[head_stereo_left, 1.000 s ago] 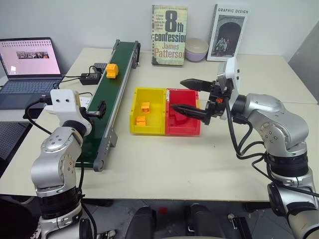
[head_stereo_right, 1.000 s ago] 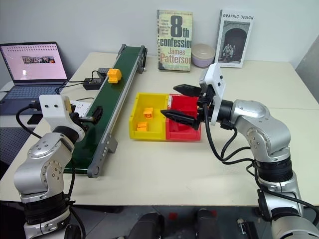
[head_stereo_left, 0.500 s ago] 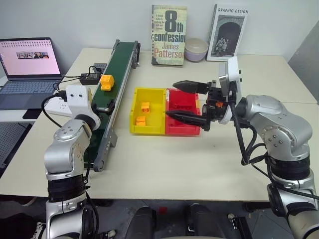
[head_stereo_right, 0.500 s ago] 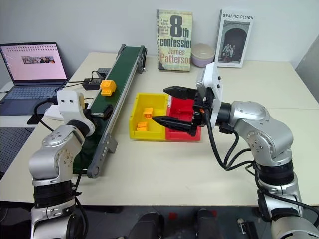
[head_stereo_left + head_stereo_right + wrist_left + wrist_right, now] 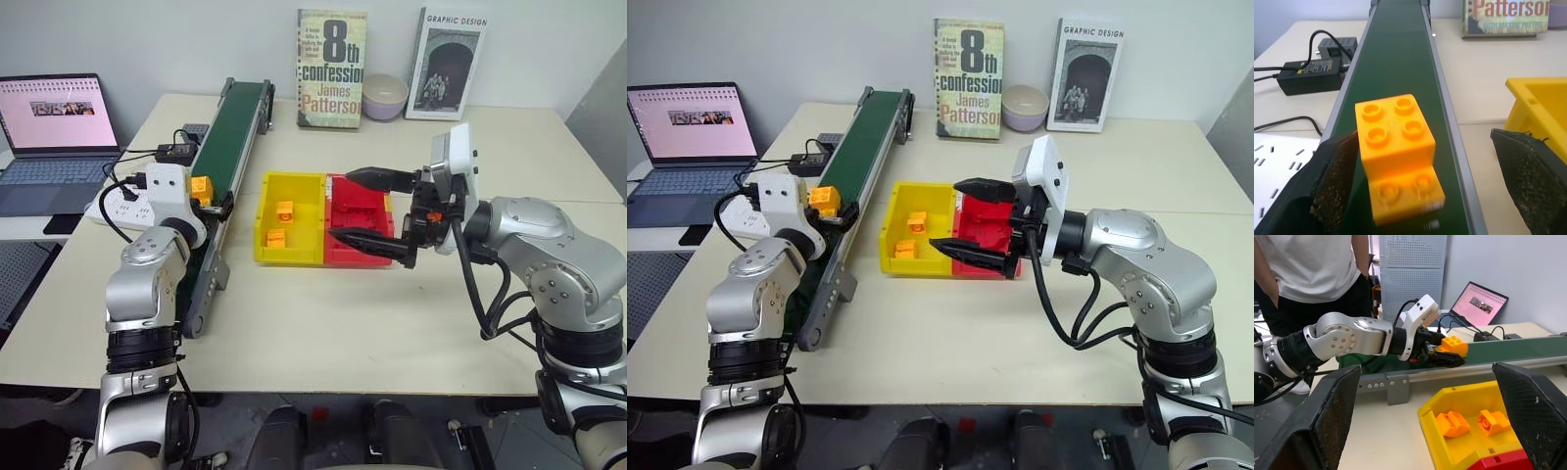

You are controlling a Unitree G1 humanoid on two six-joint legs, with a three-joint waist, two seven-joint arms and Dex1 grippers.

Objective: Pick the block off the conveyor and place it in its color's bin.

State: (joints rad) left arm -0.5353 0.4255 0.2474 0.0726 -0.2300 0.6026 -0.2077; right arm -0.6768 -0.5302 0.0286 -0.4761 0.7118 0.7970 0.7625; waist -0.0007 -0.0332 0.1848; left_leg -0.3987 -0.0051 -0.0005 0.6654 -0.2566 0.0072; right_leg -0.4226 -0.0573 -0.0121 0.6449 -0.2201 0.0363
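Lettering reads "8th confession James Patterson" on the upright paperback book (image 5: 331, 69) and "GRAPHIC DESIGN" on the white-covered book (image 5: 446, 64). You see the left gripper (image 5: 1420, 188) spread wide around the small orange-yellow studded plastic block (image 5: 1397, 155) on the long dark-green conveyor belt (image 5: 230, 122). The right gripper (image 5: 367, 211) hangs wide and empty over the red open-top plastic bin (image 5: 297, 230).

2 head views high over table (image 5: 411, 333); wrist views low, both on conveyor (image 5: 1396, 58).

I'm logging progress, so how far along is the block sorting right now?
Done: two orange blocks already lie in the yellow bin. In hand: the block sits on the conveyor between the open fingers of the left hand, not yet gripped. Left: close on it, lift it, carry it to the yellow bin. The right hand hangs open by the red bin.
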